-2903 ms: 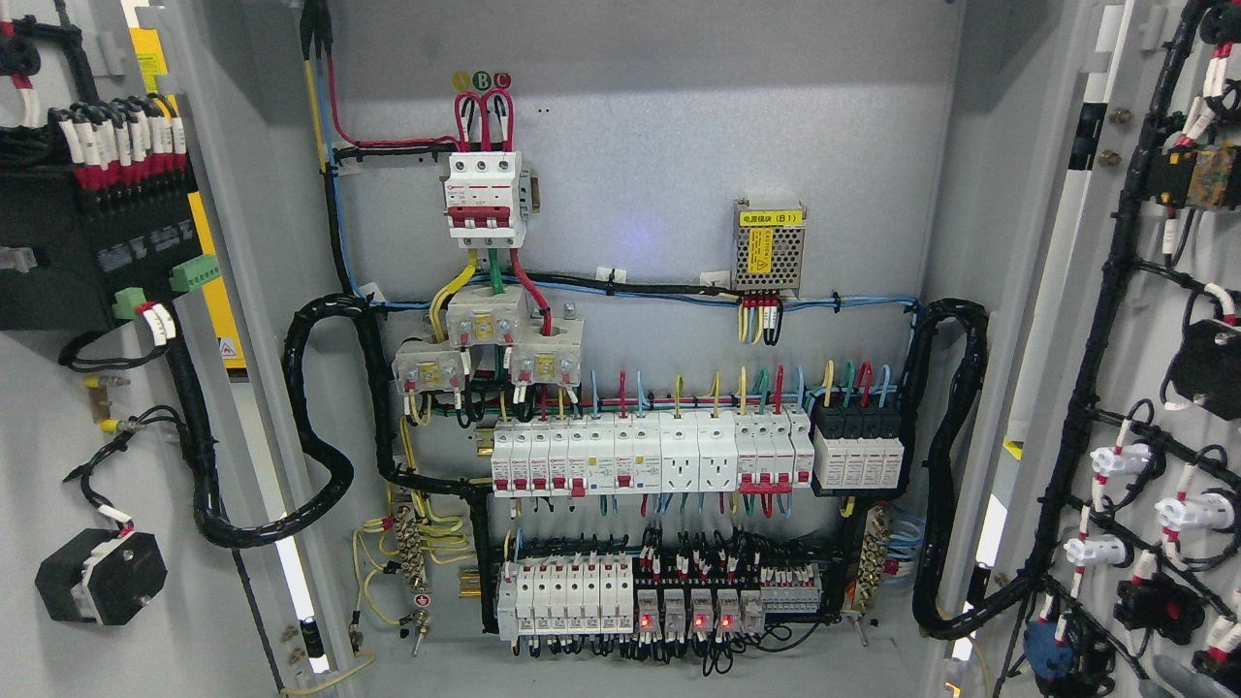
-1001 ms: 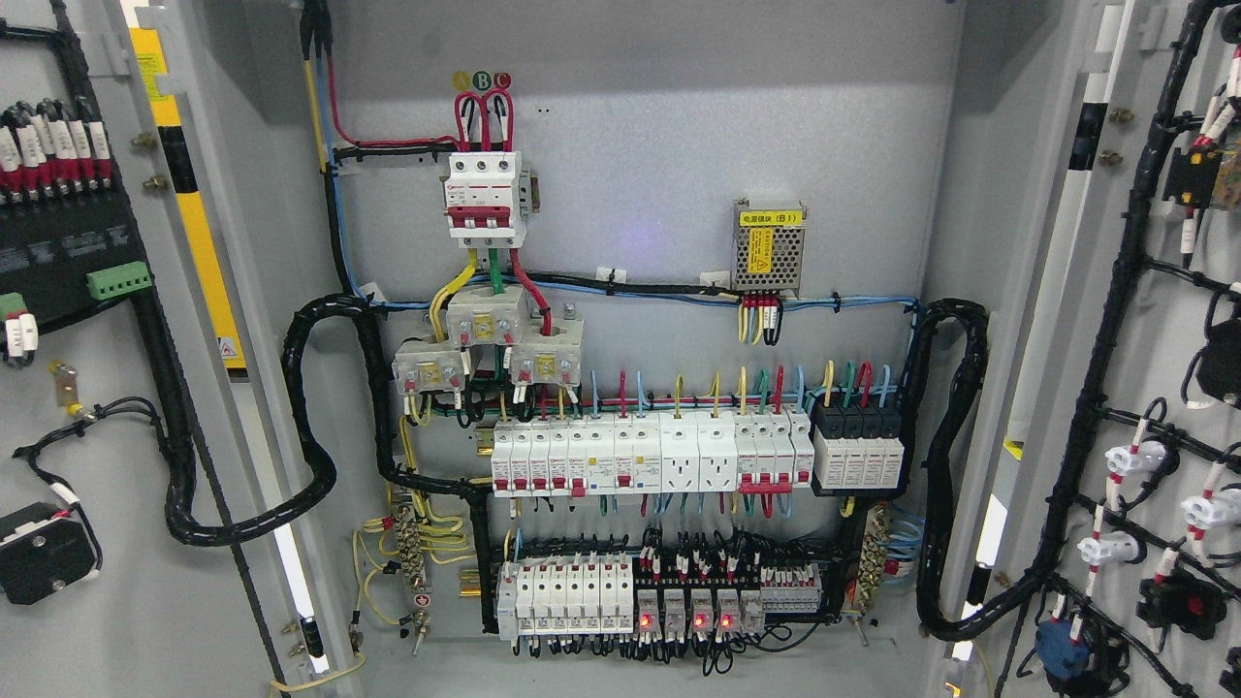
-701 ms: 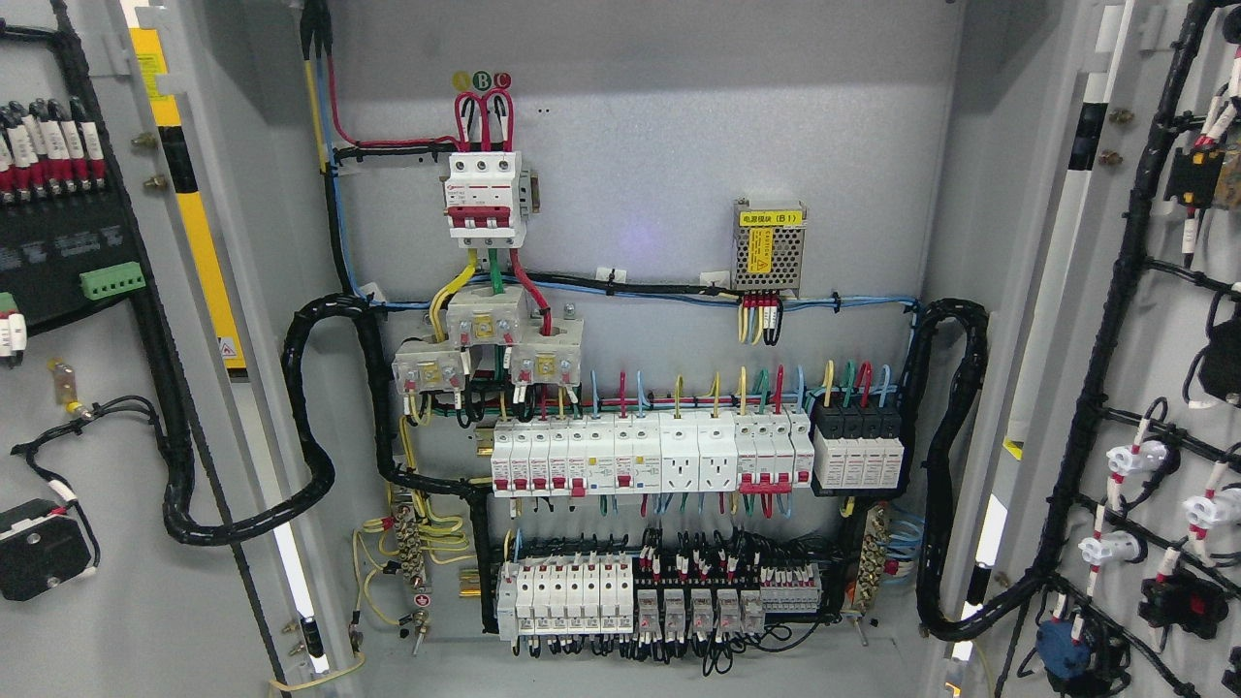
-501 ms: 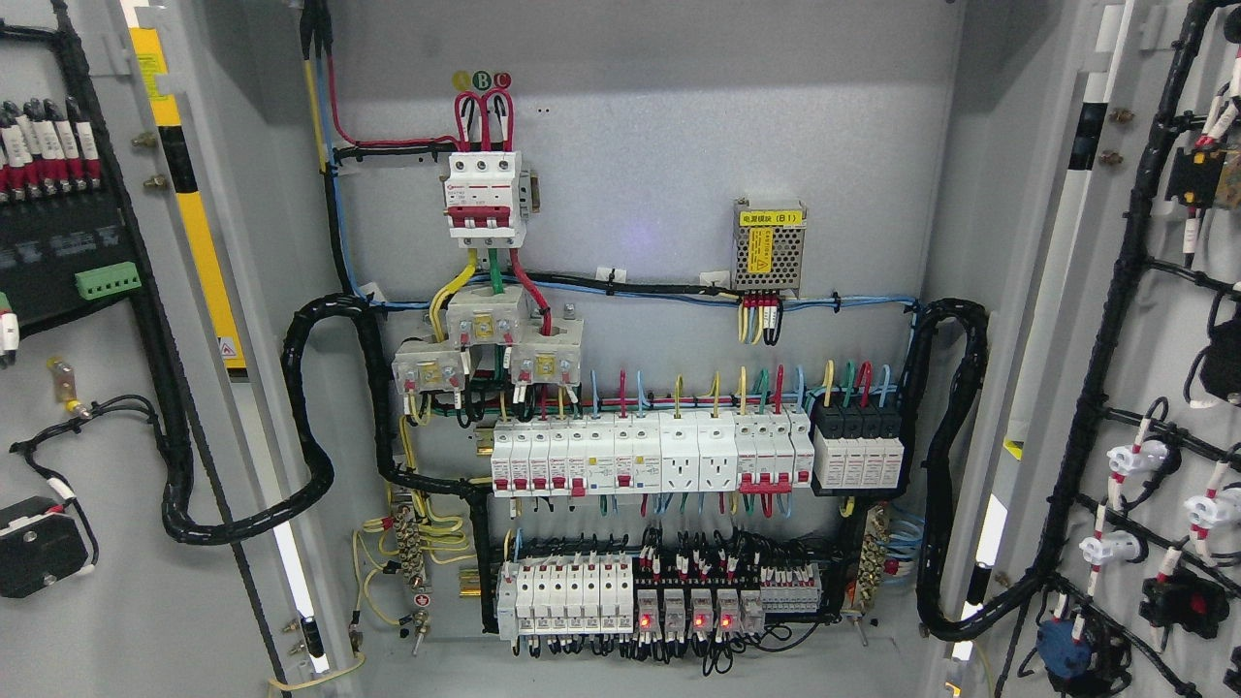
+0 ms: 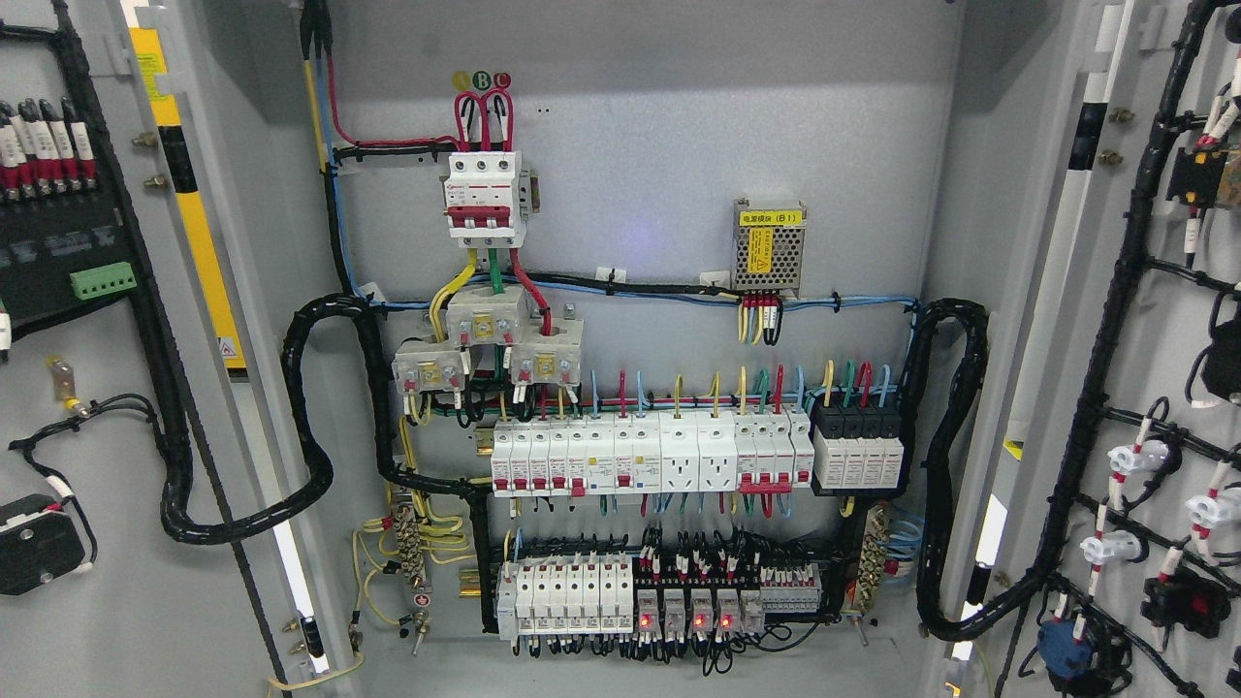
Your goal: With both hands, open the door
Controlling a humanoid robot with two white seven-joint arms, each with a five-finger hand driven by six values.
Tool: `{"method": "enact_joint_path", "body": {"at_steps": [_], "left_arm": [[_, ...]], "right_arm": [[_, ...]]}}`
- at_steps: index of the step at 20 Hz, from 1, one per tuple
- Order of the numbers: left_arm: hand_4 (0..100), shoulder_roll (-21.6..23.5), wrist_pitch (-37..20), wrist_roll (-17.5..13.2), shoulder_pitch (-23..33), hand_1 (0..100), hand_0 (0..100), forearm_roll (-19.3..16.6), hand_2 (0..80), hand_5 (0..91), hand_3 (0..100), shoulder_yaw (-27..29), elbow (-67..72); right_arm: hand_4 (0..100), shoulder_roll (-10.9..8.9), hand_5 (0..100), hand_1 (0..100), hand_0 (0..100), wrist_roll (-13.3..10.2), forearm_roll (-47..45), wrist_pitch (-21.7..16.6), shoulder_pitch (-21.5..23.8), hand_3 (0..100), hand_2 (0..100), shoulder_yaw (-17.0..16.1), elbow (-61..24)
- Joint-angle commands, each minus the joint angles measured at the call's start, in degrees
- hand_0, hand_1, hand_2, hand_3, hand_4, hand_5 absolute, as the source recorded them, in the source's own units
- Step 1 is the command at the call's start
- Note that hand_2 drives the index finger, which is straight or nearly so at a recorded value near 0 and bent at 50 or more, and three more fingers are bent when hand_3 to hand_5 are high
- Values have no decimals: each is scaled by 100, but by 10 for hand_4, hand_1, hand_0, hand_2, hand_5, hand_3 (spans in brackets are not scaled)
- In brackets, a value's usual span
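Note:
A grey electrical cabinet fills the head view with both doors swung wide open. The left door (image 5: 68,601) shows its inner face at the left edge, carrying black modules and a green terminal block (image 5: 103,280). At the right edge hangs the right door (image 5: 1154,339), its inner face covered with black cable looms and white and black switch backs. Between them lies the back panel (image 5: 640,174) with a red and white main breaker (image 5: 485,199), rows of white breakers (image 5: 640,460) and relays with red lights. Neither hand nor arm shows.
Thick black cable bundles loop from the panel to each door, one on the left (image 5: 310,427) and one on the right (image 5: 955,465). A small power supply (image 5: 769,247) with a yellow label sits at the upper right of the panel.
Both doors have swung further outward since the earliest frame, the left door's fittings sliding left and the right door's fittings right. Over the last half second they barely move.

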Motion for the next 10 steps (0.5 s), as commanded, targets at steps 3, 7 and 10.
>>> {"method": "enact_joint_path", "body": {"at_steps": [3,7,10], "left_arm": [[321,5,-9,4,109,139,17,6,278,60,474,-18,-325],[320,-39,-9,4,267,140,16,6,274,57,466,-97,-615],[318,-153,-18,4,425,139,15,15,269,54,460,-184,-966]], "right_arm": [[0,2,0,62,215,-2,-44,4,-11,0,0,-121,9],[0,11,0,62,215,-2,-44,-31,15,0,0,-42,1],[0,-6,0,62,215,15,-53,-48,15,0,0,37,-8]]}}
